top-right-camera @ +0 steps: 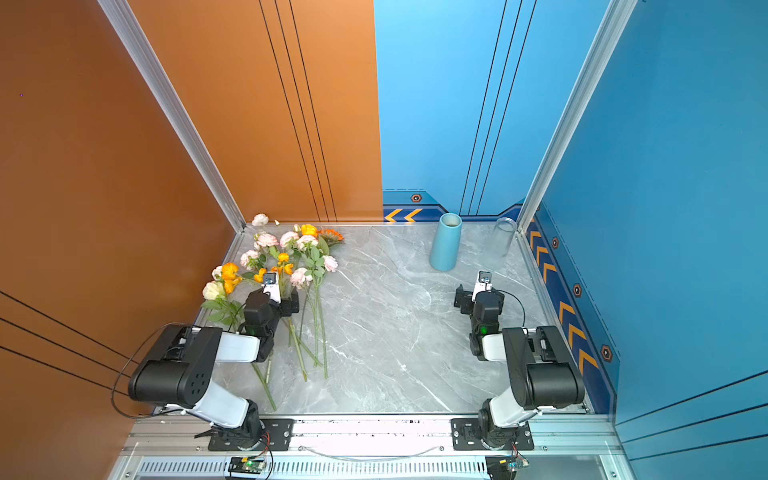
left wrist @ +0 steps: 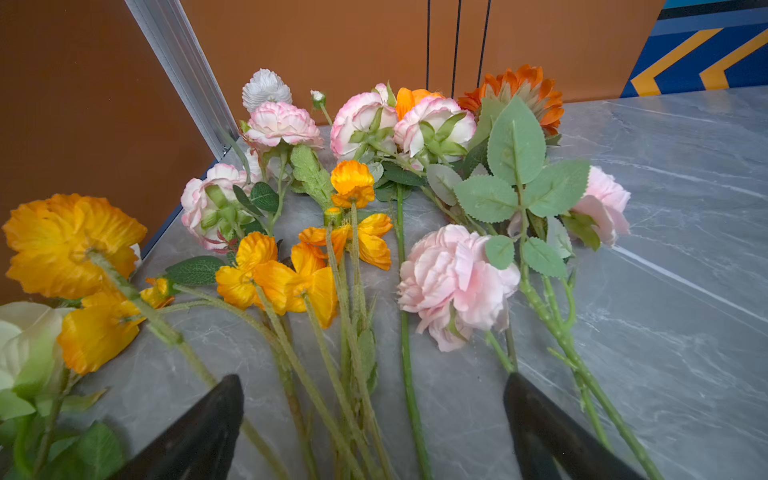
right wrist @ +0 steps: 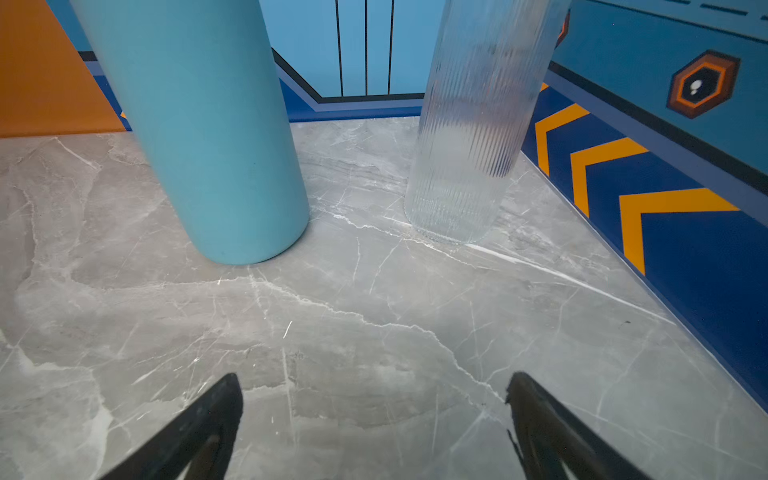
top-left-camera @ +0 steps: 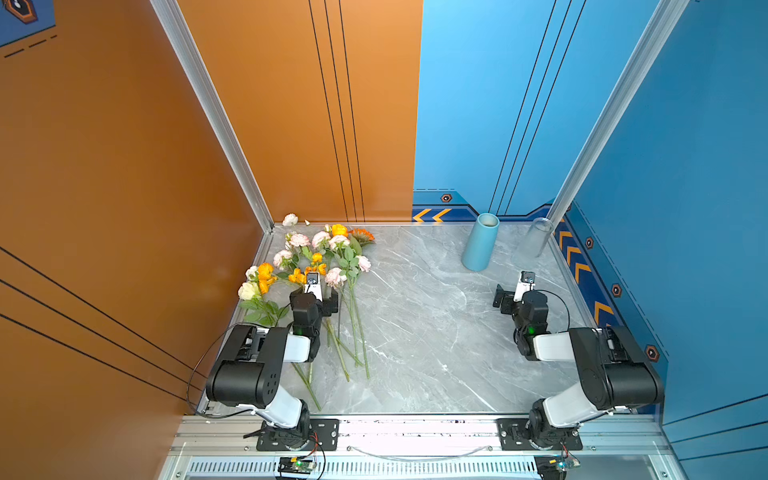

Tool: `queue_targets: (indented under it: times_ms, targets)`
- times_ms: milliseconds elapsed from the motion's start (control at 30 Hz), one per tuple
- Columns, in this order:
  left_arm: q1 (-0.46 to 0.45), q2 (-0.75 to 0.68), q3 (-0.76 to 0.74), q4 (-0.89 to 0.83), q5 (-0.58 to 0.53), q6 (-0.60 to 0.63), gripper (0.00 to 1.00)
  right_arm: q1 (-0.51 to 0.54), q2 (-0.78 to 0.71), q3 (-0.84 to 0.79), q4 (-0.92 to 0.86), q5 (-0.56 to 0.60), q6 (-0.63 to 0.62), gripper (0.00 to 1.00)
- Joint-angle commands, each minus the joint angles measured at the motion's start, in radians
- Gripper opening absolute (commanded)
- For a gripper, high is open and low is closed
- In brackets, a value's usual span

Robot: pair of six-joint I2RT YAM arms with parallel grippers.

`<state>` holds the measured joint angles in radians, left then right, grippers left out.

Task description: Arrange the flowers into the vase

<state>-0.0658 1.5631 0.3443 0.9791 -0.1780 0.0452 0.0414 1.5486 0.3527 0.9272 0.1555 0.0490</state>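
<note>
The flowers [top-left-camera: 339,241] [top-right-camera: 306,241] lie in a loose bunch on the table's back left: pink, cream and yellow-orange blooms and one orange daisy head [left wrist: 519,83], with the stems running toward the front. My left gripper [top-left-camera: 318,297] [left wrist: 372,379] hovers open over the stems, and several of them pass between its fingers unheld. A blue cylindrical vase [top-left-camera: 480,243] [right wrist: 208,145] stands upright at the back right. A clear ribbed glass vase [top-left-camera: 536,239] [right wrist: 469,145] stands beside it, also upright. My right gripper [top-left-camera: 515,293] [right wrist: 374,377] is open and empty over bare table, a little in front of both vases.
The grey marble table [top-left-camera: 436,332] is walled in orange at the left and back, and in blue at the back and right. Aluminium posts [top-left-camera: 216,116] rise from both back corners. One cream bloom [top-left-camera: 290,219] lies against the back-left corner. Both arm bases sit on the front rail [top-left-camera: 415,432].
</note>
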Motion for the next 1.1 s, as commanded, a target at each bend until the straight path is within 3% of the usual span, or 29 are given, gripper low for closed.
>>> queue_targets:
  times_ms: [0, 433, 900, 1067]
  targets:
    - [-0.006, 0.004, 0.002, 0.017, 0.009, 0.01, 0.98, 0.005, -0.002, 0.016, -0.012, 0.009, 0.005, 1.0]
    - [0.012, 0.005, 0.02, -0.014, 0.019, -0.008, 0.98, 0.005, -0.002, 0.015, -0.01, 0.01, 0.002, 1.0]
    - [0.045, -0.019, 0.017, -0.035, 0.149, -0.01, 0.98, 0.015, -0.008, -0.007, 0.026, 0.009, -0.009, 1.0]
    - [-0.057, -0.179, 0.006, -0.141, -0.026, 0.056, 0.98, 0.046, -0.131, -0.096, 0.089, 0.12, -0.009, 1.0]
